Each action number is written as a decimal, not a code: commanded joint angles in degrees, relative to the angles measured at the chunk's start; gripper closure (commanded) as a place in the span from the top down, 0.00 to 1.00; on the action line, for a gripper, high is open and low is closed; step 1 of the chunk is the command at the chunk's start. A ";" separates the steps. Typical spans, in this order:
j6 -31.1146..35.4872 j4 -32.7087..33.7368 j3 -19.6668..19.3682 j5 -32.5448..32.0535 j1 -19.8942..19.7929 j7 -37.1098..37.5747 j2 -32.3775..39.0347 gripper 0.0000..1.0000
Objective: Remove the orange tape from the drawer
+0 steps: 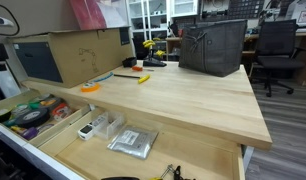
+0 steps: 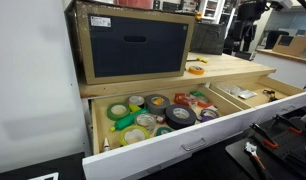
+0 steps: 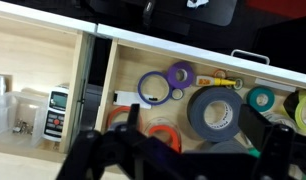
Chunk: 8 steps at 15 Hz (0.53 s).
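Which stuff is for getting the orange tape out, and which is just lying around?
For the job:
orange tape
drawer

Just lying about:
big grey tape roll
purple tape roll
green tape roll
cardboard box

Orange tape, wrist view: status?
Gripper open over the drawer, empty. Orange tape in the drawer, untouched, among other rolls. Big grey roll right beside it, purple roll near.

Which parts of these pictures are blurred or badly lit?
Wrist view: the gripper is a dark, out-of-focus shape in front, partly covering the orange tape; the drawer behind is sharper. In an exterior view the drawer is evenly lit, but its rolls look small and soft. In an exterior view the tabletop shows no hard shadows.
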 commanded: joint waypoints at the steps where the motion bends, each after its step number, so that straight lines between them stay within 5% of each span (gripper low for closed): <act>1: -3.93 -0.15 -0.14 1.58 -0.42 -0.70 -1.95 1.00; 8: -8.19 2.12 0.95 2.87 -0.34 1.55 -0.54 1.00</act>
